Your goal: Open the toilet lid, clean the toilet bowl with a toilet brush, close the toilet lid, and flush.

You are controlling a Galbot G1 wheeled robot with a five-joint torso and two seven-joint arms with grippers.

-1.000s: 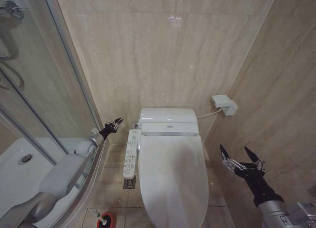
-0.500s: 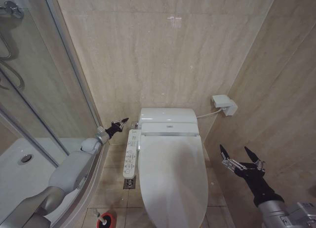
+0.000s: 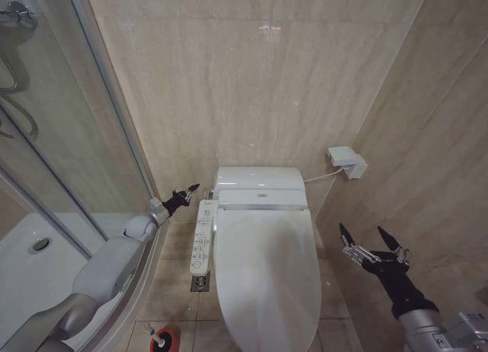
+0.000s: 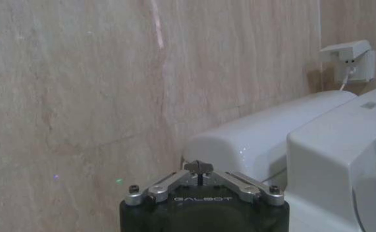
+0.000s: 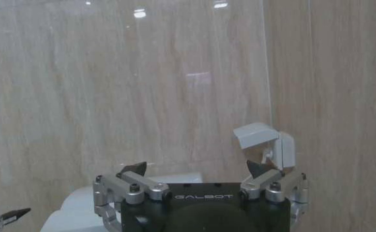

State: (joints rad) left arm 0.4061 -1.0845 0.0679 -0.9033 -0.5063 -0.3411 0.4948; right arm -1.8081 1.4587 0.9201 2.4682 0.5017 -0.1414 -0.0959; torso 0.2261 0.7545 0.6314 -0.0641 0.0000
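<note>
Large glossy white oval plastic toilet lid (image 3: pixel 267 272) is down, centre of floor. L arm stretched fwd, left gripper (image 3: pixel 188 190) w/ jaws pressed together, just beside toilet's rear left corner near wall. R arm held low, right gripper (image 3: pixel 373 242) jaws spread, right of lid. Toilet brush (image 3: pixel 158 337) in small red holder (image 3: pixel 165 340), front-left on floor.

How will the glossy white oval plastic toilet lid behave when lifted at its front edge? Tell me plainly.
The glossy white oval plastic toilet lid looks smooth, so the fingers may slip on it. It appears rigid and broad, so it would likely swing up as one piece from the back rather than flex. For its size it is probably light.
</note>
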